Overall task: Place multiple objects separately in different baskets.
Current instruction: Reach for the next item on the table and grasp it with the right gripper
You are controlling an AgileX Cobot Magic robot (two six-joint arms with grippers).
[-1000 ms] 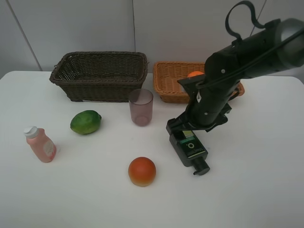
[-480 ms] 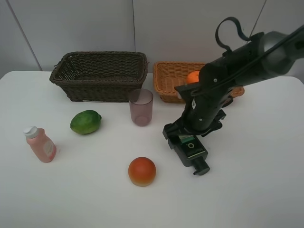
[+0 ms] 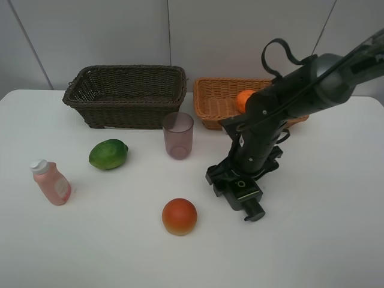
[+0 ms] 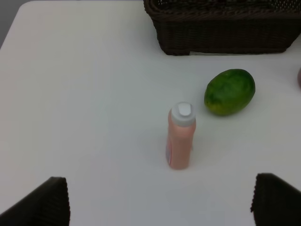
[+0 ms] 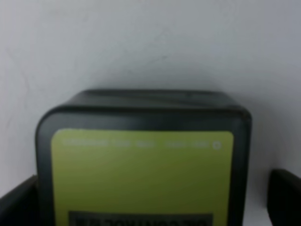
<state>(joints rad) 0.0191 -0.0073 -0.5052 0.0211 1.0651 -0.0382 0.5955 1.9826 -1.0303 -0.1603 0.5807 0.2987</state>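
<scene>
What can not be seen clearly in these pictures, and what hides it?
Green label print on the dark flat bottle: blurred in right wrist view, too small in exterior view.
Floor of the deep dark-brown wicker basket: exterior view, hidden by its front wall.
Orange tangerine in the shallow orange-tan wicker basket: exterior view, partly behind the right arm.

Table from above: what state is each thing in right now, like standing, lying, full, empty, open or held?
dark basket: nothing seen inside.
tan basket: holds a tangerine.
mauve cup: upright, empty.
pink bottle: upright, capped.
lime: lying free.
apple: lying free.
dark flat bottle: lying flat, label up.
right gripper: open, straddling that bottle.
left gripper: open, empty.
</scene>
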